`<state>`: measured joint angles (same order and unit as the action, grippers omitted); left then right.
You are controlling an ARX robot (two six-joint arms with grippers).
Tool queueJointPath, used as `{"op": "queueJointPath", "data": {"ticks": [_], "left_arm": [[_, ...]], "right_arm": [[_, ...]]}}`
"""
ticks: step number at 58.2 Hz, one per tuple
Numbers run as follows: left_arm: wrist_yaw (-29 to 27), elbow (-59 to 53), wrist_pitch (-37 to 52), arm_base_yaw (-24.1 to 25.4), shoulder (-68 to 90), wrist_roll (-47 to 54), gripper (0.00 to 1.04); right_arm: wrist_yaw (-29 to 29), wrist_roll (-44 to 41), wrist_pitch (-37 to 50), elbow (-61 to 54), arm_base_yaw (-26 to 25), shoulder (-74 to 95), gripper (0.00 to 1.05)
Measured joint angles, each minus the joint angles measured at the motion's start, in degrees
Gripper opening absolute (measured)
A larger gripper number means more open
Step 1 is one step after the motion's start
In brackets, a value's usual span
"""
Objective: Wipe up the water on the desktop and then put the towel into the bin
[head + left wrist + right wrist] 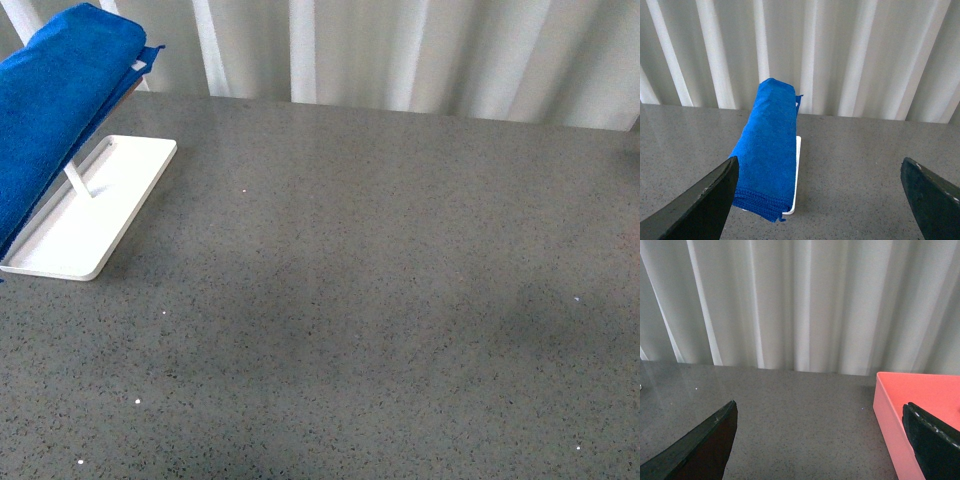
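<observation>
The towel [769, 145] sits ahead of the left end effector [818, 166], apart.

The tabletop [380, 300] is seen from above by the front camera and low, toward the curtain [865, 50], by both wrist cameras; the towel [50, 110] is shared by front and left wrist views.

before me spreads the broad dark-grey speckled stone-look bench [380, 300], with a few tiny white flecks scattered over it. at my far left a white rectangular tray [95, 215] rests flat on it, and a thin white post [78, 180] rises from inside it. the bright royal-blue plush towel [55, 110] hangs draped above the tray, hiding its left side. pale pleated curtains [420, 50] hang behind the bench's far edge.
</observation>
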<state>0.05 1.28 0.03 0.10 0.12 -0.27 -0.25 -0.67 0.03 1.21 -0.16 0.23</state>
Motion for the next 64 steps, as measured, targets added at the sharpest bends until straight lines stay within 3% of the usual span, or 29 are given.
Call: {"op": "queueJointPath", "data": {"ticks": [63,64], "left_arm": [[0.00,0.02,0.00,0.00,0.00,0.00,0.98],[1.99,0.13,-0.72,0.57,0.55,-1.03,0.98]], "right_arm": [[0.00,0.00,0.00,0.00,0.00,0.00,0.98],[0.00,0.00,0.00,0.00,0.00,0.00,0.98]]}}
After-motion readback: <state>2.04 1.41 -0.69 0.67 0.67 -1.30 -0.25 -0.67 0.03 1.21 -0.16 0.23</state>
